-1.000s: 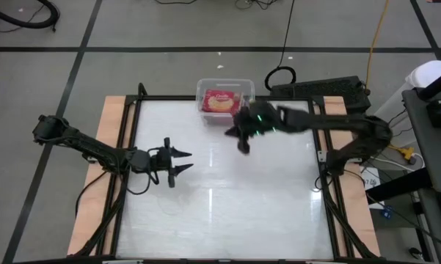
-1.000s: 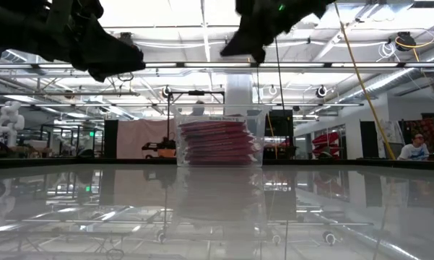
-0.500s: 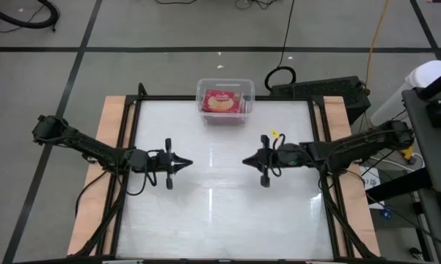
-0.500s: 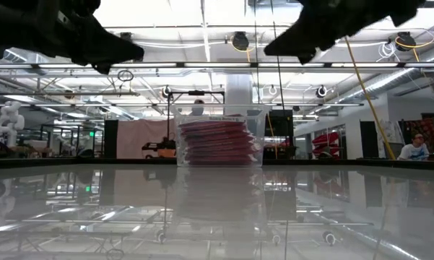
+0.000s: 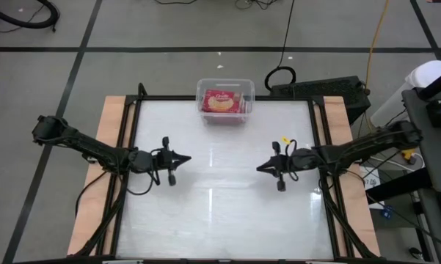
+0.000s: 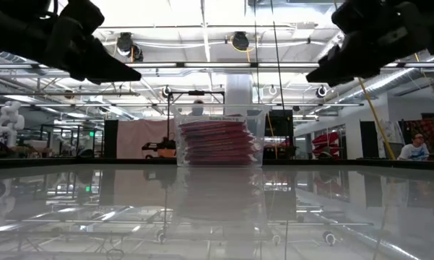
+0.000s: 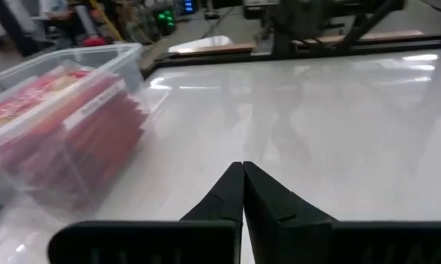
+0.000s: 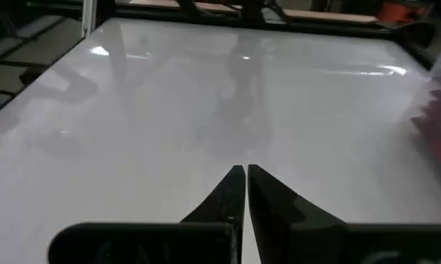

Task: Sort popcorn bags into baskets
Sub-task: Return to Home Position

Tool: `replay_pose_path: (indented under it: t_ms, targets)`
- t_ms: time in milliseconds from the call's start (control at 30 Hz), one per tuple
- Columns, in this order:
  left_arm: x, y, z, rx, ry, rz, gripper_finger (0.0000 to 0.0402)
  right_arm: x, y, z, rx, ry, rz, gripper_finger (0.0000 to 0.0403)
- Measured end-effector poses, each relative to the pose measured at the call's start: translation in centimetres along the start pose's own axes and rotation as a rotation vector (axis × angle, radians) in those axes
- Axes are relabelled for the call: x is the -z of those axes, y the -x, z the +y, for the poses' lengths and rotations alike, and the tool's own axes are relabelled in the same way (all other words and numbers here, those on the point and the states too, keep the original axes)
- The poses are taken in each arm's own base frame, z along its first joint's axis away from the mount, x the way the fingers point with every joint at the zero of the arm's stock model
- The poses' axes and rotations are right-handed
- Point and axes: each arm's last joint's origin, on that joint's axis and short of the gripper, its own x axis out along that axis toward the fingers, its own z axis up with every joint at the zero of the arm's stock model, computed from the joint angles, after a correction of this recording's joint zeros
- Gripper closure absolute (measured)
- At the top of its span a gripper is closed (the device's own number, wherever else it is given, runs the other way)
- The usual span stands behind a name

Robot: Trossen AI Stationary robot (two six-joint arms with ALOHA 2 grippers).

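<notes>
1. At the far edge of the table (image 5: 220, 202), in the middle of that edge, stands the clear bin (image 5: 226, 81). The popcorn bags (image 5: 221, 102) lie inside it in one flat pile, and the top bag shows its popcorn picture.
2. From the low view, the pile of popcorn bags (image 6: 218, 143) reaches nearly to the rim of the clear bin (image 6: 258, 133).
3. In front of the bin the table surface is white and glossy and mirrors the ceiling lamps (image 6: 238, 40). Wooden strips (image 5: 111, 147) run along its two sides.
4. Behind the bin the room is a large hall with long rows of lights. A person (image 6: 417, 148) sits far off, to the right of the bin.
5. The left gripper (image 5: 188, 158) hangs above the table, in front of the bin and to its left, well apart from it. Its arm is stretched out low and points to the middle of the table. The two fingers (image 7: 227, 192) are pressed together into one point and carry nothing.
6. The right gripper (image 5: 259, 169) hangs in front of the bin and to its right, also well apart, and it points toward the left gripper. Its fingers (image 8: 268, 192) are together too, with nothing between them.
</notes>
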Motion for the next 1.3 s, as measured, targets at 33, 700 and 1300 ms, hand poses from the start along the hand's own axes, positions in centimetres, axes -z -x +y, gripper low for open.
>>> replay_pose_path:
  t_ms: [33, 700, 1300]
  targets:
    - [0.0, 0.0, 0.0, 0.014, -0.003, 0.001, 0.0395, 0.3, 0.3, -0.1, 0.002, -0.003, -0.014, 0.0392]
    - [3.5, 4.2, 1.9, 0.082, 0.101, -0.183, 0.0398, 3.5, 4.4, -1.7, -0.012, 0.096, -0.219, 0.0393]
    - [3.5, 5.7, 2.5, 0.114, 0.035, -0.196, 0.0399, 4.8, 4.7, -3.9, 0.032, 0.040, -0.228, 0.0402]
